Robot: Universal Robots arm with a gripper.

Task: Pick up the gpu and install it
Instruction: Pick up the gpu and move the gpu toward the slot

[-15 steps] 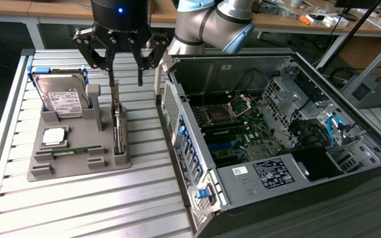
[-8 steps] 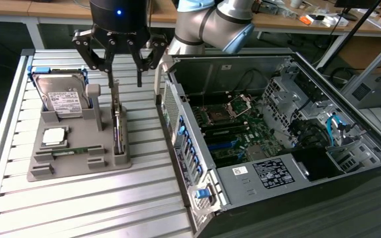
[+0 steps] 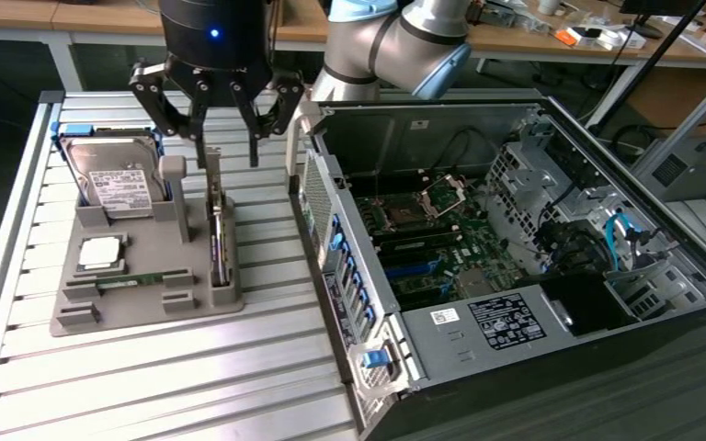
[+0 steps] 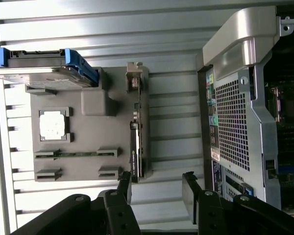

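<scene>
Gpu (image 3: 218, 239) (image 4: 134, 149): stood on its long edge in a slot of the gray holder (image 3: 144, 308) (image 4: 88, 139), along the holder's side nearest the computer case (image 3: 513, 230) (image 4: 235, 122); carried its silver bracket at the end toward the hard drive.

Fingers (image 3: 254, 129) (image 4: 190, 193): spread wide, pinched nothing, hung above the card's bracket end, apart from it and from the holder.

Hard drive (image 3: 114, 179) (image 4: 39, 73): leaned upright in the holder's end slot, white label facing out, blue frame around it in the wrist view. Processor (image 3: 99, 253) (image 4: 53, 125): lay flat in a square recess just beside the drive. Memory stick (image 3: 132, 280) (image 4: 76, 153): sat on edge between two small clips, near the card's lower end.

Holder: rested on the ribbed metal table (image 3: 206, 386) (image 4: 112, 29), just beside the case. Case: lay on its side with the panel off, motherboard (image 3: 439, 248) exposed, on the exterior view's right.

Arm (image 3: 390, 46): reached in over the case's far end.
</scene>
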